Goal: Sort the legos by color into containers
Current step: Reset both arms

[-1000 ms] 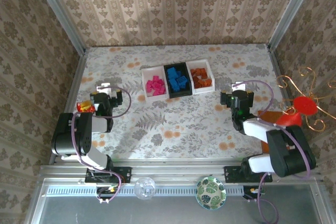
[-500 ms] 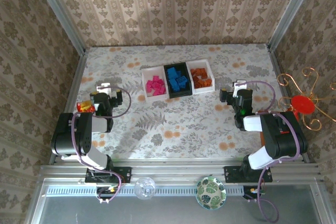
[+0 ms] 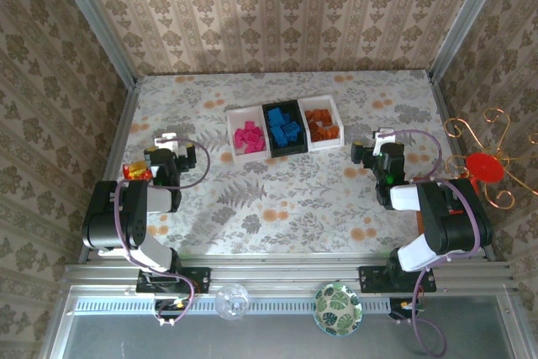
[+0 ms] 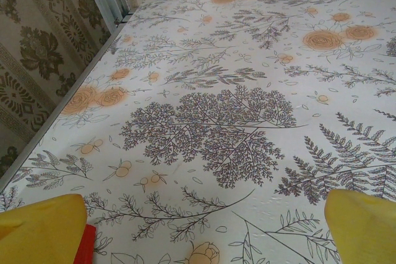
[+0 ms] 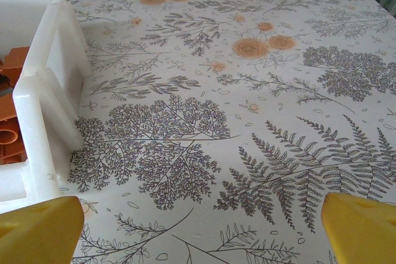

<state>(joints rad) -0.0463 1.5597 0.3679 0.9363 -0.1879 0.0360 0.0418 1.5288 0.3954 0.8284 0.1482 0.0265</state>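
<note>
Saw the flowered table (image 3: 277, 199) spread across the middle of the top view, with the left arm (image 3: 122, 212) at lower left and the right arm (image 3: 445, 224) at lower right. Found the containers (image 3: 229, 134) joined in a row at upper centre, well apart from both arms: pink legos (image 3: 249, 138) in the left white tray, blue legos (image 3: 284, 132) in the black middle one, orange-brown legos (image 3: 321, 126) in the right white one. Noted a copper wire ornament (image 3: 483, 166) with a red disc at the right edge, beside the right arm. Found the left gripper (image 4: 201, 236) spread wide, yellow fingertips (image 4: 40, 230) in the bottom corners of its wrist view, bare cloth between them, a shiny red-orange packet (image 4: 86, 243) just beside the lower-left tip. Found the right gripper (image 5: 201, 230) likewise spread wide over bare cloth, gripping nothing, with a white tray wall and orange-brown bricks at the left edge of its wrist view.
</note>
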